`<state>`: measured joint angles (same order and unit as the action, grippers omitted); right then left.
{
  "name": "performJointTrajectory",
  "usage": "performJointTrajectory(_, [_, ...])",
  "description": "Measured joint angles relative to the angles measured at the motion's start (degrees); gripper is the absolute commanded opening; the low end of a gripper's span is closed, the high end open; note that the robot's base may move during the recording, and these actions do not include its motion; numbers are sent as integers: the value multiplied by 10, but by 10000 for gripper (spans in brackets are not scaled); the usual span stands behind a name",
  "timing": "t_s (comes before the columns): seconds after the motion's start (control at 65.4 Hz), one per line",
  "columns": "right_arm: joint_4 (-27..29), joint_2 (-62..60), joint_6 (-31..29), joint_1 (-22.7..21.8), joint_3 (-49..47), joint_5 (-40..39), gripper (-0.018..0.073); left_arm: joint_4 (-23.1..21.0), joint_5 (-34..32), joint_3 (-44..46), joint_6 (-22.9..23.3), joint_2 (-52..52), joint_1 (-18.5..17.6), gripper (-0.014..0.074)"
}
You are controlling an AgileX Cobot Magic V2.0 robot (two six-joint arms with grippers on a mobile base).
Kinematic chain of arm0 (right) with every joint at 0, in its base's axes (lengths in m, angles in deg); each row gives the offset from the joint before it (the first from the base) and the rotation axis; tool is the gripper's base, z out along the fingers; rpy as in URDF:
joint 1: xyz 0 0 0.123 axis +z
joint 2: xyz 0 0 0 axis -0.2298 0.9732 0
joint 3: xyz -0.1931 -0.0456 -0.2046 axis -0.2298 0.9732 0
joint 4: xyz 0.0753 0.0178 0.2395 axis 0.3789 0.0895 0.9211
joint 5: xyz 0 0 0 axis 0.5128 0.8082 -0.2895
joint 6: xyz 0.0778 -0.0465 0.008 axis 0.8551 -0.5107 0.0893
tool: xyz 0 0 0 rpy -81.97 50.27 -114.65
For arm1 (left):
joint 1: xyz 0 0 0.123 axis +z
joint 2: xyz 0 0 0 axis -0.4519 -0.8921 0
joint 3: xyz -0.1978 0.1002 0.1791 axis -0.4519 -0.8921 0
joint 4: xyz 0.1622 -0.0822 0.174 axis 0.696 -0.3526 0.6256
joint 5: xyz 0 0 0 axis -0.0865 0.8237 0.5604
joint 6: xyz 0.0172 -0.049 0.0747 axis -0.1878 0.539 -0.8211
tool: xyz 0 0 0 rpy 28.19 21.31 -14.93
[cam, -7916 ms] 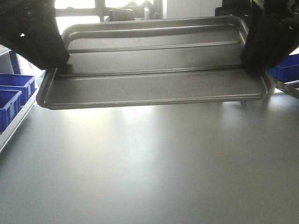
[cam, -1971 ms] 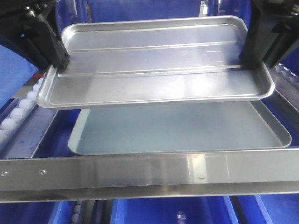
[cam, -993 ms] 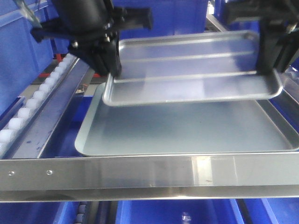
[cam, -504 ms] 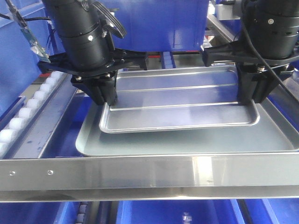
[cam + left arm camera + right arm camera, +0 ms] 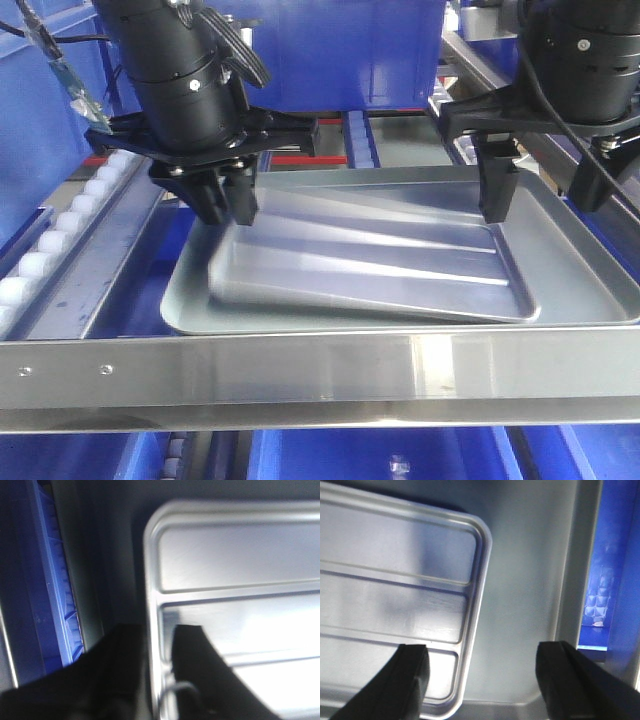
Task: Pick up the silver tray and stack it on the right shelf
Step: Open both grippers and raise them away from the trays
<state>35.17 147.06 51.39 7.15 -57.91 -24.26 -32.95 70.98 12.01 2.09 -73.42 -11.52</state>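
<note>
Above the silver tray (image 5: pixel 370 260), right hand (image 5: pixel 545 195) gapes wide, empty.

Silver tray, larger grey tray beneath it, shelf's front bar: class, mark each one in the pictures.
silver tray (image 5: pixel 380 262), front view, on its ridged floor.
larger grey tray (image 5: pixel 575 260), front view, on bare floor right of the silver tray.
front bar (image 5: pixel 300 375), front view, on its polished face.

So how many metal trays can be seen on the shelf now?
2. The silver tray lies skewed inside the larger grey tray, which sits behind the shelf's front bar. More underneath could be hidden.
</note>
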Motion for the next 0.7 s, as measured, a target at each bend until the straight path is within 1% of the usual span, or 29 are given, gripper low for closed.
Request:
performJointTrajectory(0.031, [0, 0, 0, 0, 0, 0, 562, 0, 0, 0, -1, 0, 0, 410])
performJointTrajectory(0.107, [0, 0, 0, 0, 0, 0, 562, 0, 1, 0, -2, 0, 0, 490])
performJointTrajectory(0.153, [-1, -1, 0, 0, 0, 0, 561, 0, 2, 0, -2, 0, 0, 500])
performJointTrajectory(0.29, [-1, -13, 0, 0, 0, 0, 554, 0, 16, 5, -2, 0, 0, 475])
performJointTrajectory(0.351, [-1, -27, 0, 0, -2, 1, 506, 0, 36, 14, -2, 7, 0, 432])
performJointTrajectory(0.428, [-1, -48, -2, 0, -3, 5, 404, 0, 54, 22, -2, 23, 0, 363])
performJointTrajectory(0.52, [-1, -79, -2, 0, -3, 19, 221, 1, 65, 23, -2, 59, -4, 256])
performJointTrajectory(0.565, [-1, -100, -2, 0, -3, 24, 121, 11, 68, 19, -2, 85, -8, 202])
performJointTrajectory(0.611, [-1, -120, -2, 0, -2, 27, 43, 21, 68, 12, -2, 111, -16, 134])
performJointTrajectory(0.627, [-1, -127, -2, 0, 1, 27, 36, 25, 68, 9, -2, 119, -19, 114])
performJointTrajectory(0.672, [-1, -154, -2, 0, 12, 27, 62, 37, 68, -6, -2, 150, -30, 50])
performJointTrajectory(0.703, [-1, -175, -2, 0, 24, 27, 57, 46, 68, -19, -2, 172, -38, -2])
